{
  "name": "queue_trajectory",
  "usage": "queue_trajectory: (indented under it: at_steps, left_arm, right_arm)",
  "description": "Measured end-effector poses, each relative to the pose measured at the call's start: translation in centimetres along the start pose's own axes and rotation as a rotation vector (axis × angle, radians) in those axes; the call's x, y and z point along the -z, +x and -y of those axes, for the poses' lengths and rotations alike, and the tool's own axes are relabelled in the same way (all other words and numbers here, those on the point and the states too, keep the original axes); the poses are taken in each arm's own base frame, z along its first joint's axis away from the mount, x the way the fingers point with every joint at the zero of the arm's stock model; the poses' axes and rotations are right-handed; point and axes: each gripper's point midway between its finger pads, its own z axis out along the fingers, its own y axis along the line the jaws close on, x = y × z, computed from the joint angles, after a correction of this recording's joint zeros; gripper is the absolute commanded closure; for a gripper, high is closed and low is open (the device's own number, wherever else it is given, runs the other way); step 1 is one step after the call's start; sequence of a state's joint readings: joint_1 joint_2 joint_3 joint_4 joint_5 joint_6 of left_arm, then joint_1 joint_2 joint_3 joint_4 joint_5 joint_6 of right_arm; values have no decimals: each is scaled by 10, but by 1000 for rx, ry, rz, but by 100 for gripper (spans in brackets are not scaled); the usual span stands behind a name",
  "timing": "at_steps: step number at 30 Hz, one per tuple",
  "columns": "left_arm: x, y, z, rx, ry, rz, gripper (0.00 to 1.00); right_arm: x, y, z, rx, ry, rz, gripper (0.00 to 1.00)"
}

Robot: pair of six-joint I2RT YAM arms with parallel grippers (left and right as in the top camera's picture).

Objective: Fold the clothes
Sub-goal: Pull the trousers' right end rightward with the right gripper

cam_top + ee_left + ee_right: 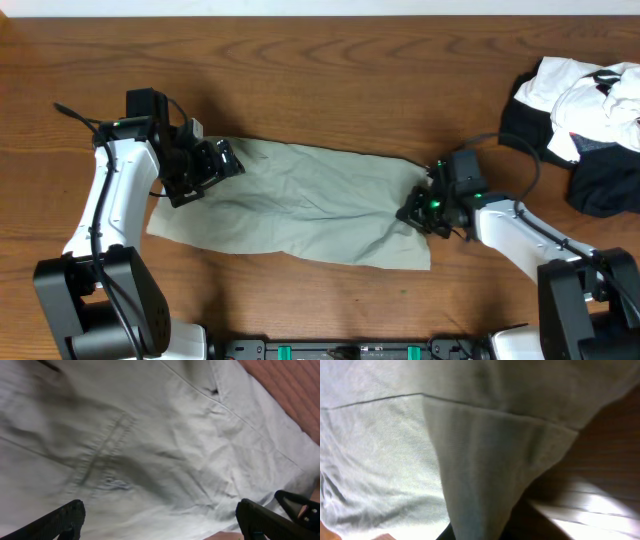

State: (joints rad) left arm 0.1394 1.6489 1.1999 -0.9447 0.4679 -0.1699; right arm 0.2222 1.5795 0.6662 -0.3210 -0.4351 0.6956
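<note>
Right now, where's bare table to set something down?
Bare table lies behind the khaki garment, up to the black and white heap. Crowded: that heap, and the garment's ends at the left tool and right tool.

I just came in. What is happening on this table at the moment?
Two robot arms are working on a khaki garment that lies stretched out and wrinkled on the wooden table, not yet folded up. The left gripper is open over its left end and holds nothing. The right gripper appears to pinch the right end, where the cloth is bunched. A heap of black and white clothes lies apart, at the table's right side.
</note>
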Motion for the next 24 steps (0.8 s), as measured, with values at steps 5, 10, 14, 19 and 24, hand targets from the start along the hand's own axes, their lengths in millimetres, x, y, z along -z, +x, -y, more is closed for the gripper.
queue_trajectory:
  at_steps: [5,10,14,19,24]
  left_arm:
    - [0,2,-1,-2,-2,-10,2]
    - [0,3,-1,-5,-3,-13,2]
    - [0,3,-1,-4,-3,-14,2]
    - [0,4,-1,-4,-3,-14,2]
    - [0,4,-1,-4,-3,-14,2]
  right_arm:
    - [12,-11,27,-64,26,4,99]
    - [37,-23,67,-153,77,-3,99]
    - [65,-37,87,-189,140,-3,99]
    - [107,-62,78,-131,198,10,99]
    - [138,-82,46,-15,229,42,99]
